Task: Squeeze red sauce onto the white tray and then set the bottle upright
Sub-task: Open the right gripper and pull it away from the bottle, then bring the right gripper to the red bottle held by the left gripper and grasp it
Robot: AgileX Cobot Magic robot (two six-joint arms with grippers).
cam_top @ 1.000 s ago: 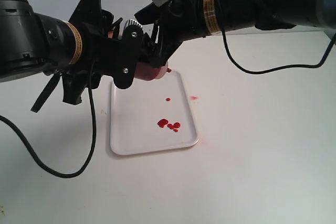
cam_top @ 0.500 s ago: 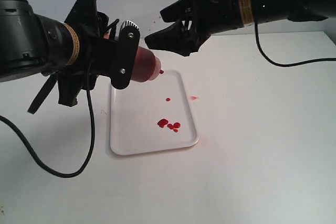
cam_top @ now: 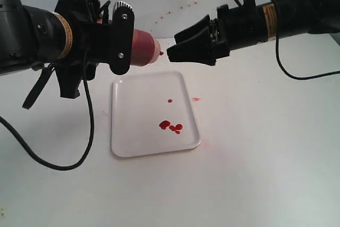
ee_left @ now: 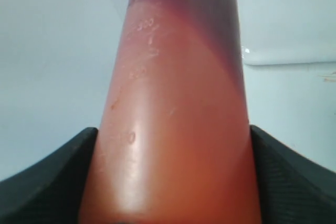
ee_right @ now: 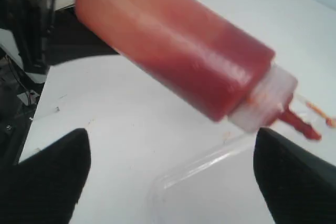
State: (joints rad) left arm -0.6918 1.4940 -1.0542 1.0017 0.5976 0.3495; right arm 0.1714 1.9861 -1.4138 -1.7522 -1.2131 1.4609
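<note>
Your left gripper (cam_top: 127, 45) is clamped on the bottle (cam_top: 144, 47), level above the tray (cam_top: 133, 134) at its far edge; sauce (cam_top: 170, 126) dots its near-right corner. Right gripper (cam_top: 172, 46) gapes empty beside the bottle.

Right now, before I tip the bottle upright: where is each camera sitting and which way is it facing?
Exterior: off the arms, looking down across the table at the white tray; shows left gripper clamping the bottle, right gripper open.
Left wrist: looks along the bottle between its own fingers.
Right wrist: looks past its own fingers at bottle and tray rim.
Shared: all three see the bottle.
</note>
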